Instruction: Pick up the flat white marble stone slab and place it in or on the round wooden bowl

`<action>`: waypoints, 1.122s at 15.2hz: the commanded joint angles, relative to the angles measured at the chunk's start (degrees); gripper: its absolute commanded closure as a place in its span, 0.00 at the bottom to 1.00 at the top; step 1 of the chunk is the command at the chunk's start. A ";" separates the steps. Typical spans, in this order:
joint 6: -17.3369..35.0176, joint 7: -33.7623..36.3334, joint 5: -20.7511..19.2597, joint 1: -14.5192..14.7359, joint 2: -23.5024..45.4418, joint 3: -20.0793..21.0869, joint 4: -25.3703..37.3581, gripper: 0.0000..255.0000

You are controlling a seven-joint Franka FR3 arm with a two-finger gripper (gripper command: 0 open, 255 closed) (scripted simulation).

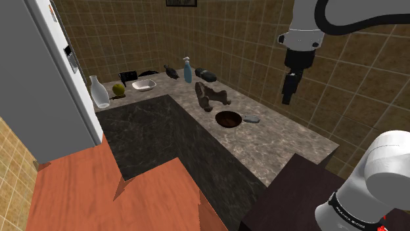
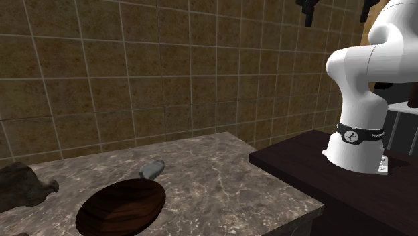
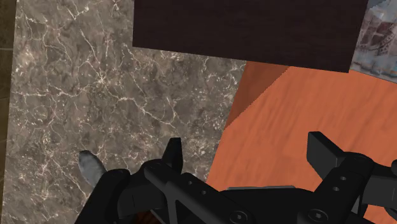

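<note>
A small flat grey stone slab (image 1: 251,119) lies on the marble counter (image 1: 289,134), just beside the round dark wooden bowl (image 1: 227,119) on the shoulder view's right. In the second exterior view the slab (image 2: 152,169) sits right behind the bowl (image 2: 120,204), which holds nothing. My gripper (image 1: 289,88) hangs high above the counter, up and to the right of the slab in the shoulder view. Seen from the wrist, the gripper (image 3: 248,153) is open with nothing between its fingers, and the slab (image 3: 91,167) peeks out beside the hand's body.
A brown figurine (image 1: 210,97) stands just behind the bowl. Farther back are a blue spray bottle (image 1: 187,69), a white dish (image 1: 143,84) and a glass bottle (image 1: 98,92). A grey fridge (image 1: 39,79) rises at the left. My dark stand (image 2: 335,181) adjoins the counter; the floor (image 3: 299,114) is orange.
</note>
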 commanded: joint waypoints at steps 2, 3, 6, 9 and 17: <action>1.91 -1.10 -0.64 -0.28 0.23 -0.94 -1.28 0.00; 3.85 -2.18 -1.28 -0.57 0.56 -1.89 -2.47 0.00; 9.85 -5.39 -3.14 -1.49 2.20 -4.82 -5.56 0.00; 16.09 -8.60 -4.82 -2.44 4.85 -7.81 -7.87 0.00; 33.28 -17.56 -7.27 -4.05 16.69 -16.10 -9.83 0.00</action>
